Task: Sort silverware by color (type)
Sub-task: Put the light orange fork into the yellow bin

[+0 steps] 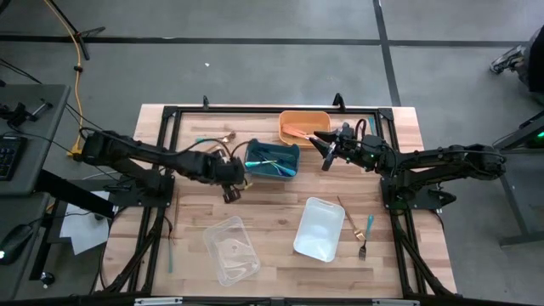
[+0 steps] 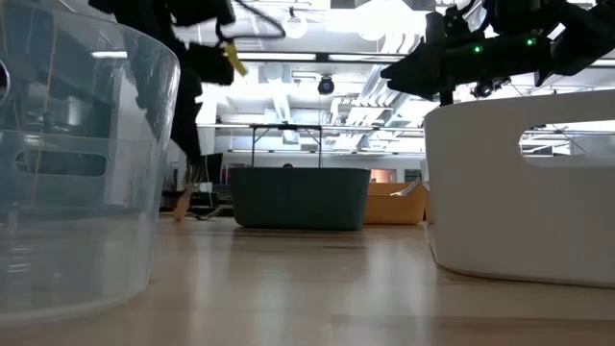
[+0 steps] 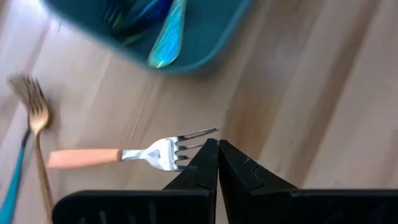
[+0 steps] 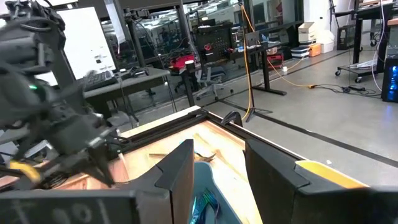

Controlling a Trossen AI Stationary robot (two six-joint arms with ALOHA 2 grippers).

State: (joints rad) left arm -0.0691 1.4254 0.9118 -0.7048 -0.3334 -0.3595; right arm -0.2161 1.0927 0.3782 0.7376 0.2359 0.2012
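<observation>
My left gripper (image 1: 231,192) hovers just near-left of the teal bin (image 1: 272,159), shut on a fork with a salmon-orange handle (image 3: 84,158). The teal bin holds teal-handled silverware (image 3: 166,37). My right gripper (image 1: 326,158) stands open and level above the near-right corner of the orange bin (image 1: 304,127), which holds salmon-handled pieces (image 1: 296,131); nothing is between its fingers (image 4: 180,177). A gold fork (image 3: 34,109) and a teal-handled piece (image 3: 13,180) lie flat on the table beyond the teal bin's left end. My left gripper pinches the fork's tines (image 3: 194,140) between its two fingertips (image 3: 208,155), only at their free ends. The fingers slant downward from the table's left. The fork sticks out sideways from the tips, its handle free and clear of the table.
A clear plastic bin (image 1: 231,248) stands at the near middle-left, a white bin (image 1: 319,228) at the near middle-right. A gold piece (image 1: 348,214) and a teal-handled fork (image 1: 367,231) lie right of the white bin. A black frame (image 1: 280,112) runs along the far edge.
</observation>
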